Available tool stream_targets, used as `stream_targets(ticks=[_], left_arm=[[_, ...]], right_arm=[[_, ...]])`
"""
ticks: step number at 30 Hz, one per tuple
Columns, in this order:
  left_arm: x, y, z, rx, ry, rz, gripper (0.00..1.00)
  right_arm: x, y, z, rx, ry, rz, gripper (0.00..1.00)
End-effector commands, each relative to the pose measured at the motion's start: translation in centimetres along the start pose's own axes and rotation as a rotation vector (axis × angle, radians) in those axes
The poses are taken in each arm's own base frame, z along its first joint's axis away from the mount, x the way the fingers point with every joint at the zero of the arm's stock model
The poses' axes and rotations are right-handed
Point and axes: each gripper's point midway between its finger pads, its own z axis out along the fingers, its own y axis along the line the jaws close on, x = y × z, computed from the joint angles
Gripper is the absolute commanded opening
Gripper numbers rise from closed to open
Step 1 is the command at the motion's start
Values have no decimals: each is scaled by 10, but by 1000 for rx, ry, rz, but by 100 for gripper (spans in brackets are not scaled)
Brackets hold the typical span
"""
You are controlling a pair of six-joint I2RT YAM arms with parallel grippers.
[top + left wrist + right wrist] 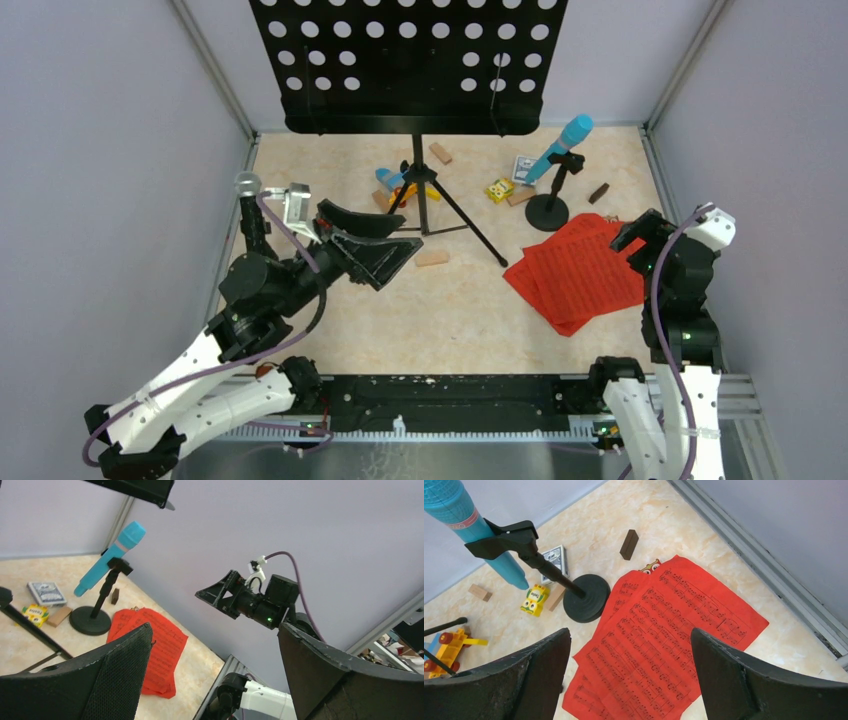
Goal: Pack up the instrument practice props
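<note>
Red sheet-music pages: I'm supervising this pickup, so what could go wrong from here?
The red sheet-music pages lie flat and overlapping, so the open right end effector may catch only one sheet or crumple them. The mic holder carrying the blue microphone stands close beside them; a sweep could topple it.

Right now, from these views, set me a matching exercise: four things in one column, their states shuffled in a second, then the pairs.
Things:
1. blue mic
2. red pages
3. music desk
4. right end effector

States:
A. open, over the pages
B. lying flat
C. clipped in a holder
D. standing upright, at the back

Pairs: 1-C, 2-B, 3-D, 4-A
</note>
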Motion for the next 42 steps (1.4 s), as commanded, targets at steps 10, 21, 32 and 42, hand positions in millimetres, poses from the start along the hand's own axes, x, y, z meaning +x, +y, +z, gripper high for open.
stream_targets(ticks=[10, 21, 32, 42], left_arm=[[24, 55, 11, -286, 153, 80, 99], [37, 101, -38, -501, 220, 211, 99], [71, 142, -49, -618, 315, 278, 99], [70, 185, -16, -545, 216, 442, 99]], right_arm=[[-3, 60, -16, -355, 22, -56, 89], [49, 122, -53, -815, 164, -76, 89], [110, 192, -77, -1037, 285, -142, 83], [156, 265, -80, -986, 321, -183, 77]])
